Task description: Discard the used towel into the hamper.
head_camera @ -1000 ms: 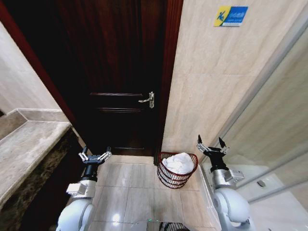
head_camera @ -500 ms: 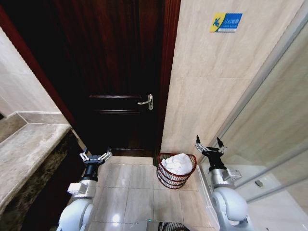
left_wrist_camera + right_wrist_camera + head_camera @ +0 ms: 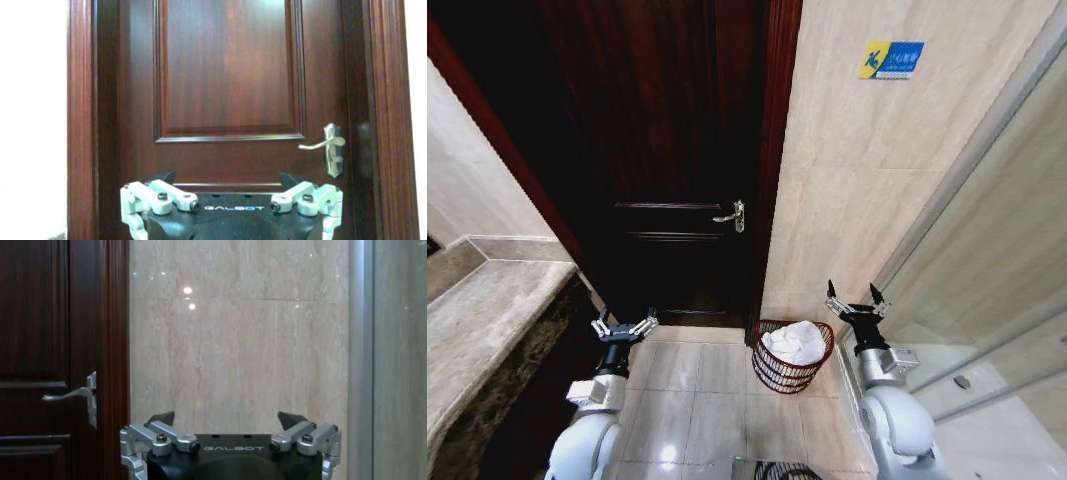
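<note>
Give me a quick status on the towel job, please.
Left gripper and right gripper open, empty. White towel in hamper by the door. Nothing in the way.

Your head camera sits up high and looks forward and down at the floor, the dark door [image 3: 677, 160] and the tile wall [image 3: 857, 190]. Your left wrist camera faces the door straight on, from near. Your right wrist camera faces the wall, with the door at one edge. All three views share the silver door handle [image 3: 730, 215].
</note>
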You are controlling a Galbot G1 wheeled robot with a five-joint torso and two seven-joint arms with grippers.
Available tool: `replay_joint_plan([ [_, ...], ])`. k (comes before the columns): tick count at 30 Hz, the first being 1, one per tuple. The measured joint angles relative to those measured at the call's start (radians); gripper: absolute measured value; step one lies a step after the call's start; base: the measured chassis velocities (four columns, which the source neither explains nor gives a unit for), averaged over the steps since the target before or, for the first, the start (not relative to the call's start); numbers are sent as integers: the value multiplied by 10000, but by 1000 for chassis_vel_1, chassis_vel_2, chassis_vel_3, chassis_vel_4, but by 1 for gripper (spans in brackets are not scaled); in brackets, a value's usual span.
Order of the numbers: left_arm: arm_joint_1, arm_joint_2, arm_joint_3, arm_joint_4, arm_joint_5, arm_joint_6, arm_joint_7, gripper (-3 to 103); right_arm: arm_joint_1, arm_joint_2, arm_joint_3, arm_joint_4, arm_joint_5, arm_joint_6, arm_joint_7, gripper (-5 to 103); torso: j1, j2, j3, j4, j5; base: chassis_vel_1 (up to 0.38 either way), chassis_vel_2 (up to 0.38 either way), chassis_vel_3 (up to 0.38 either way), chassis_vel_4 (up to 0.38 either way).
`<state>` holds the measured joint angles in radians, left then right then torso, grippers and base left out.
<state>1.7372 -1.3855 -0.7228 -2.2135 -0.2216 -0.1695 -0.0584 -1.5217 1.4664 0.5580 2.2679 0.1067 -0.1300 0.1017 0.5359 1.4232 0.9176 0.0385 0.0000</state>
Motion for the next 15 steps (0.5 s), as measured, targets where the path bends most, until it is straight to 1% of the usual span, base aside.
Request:
replay_joint_plan([
  [5, 8, -6, 41, 127, -135, -355, -130, 100, -108, -2, -70, 80, 2, -1, 27, 100, 49, 115, 67, 0, 0, 0, 0, 0, 0],
  [15, 111, 46, -82, 152, -264, -504, -156, 100, -175, -36, -176, 181, -126, -31, -33, 100, 37, 83, 51, 0, 0, 0, 0, 0, 0],
])
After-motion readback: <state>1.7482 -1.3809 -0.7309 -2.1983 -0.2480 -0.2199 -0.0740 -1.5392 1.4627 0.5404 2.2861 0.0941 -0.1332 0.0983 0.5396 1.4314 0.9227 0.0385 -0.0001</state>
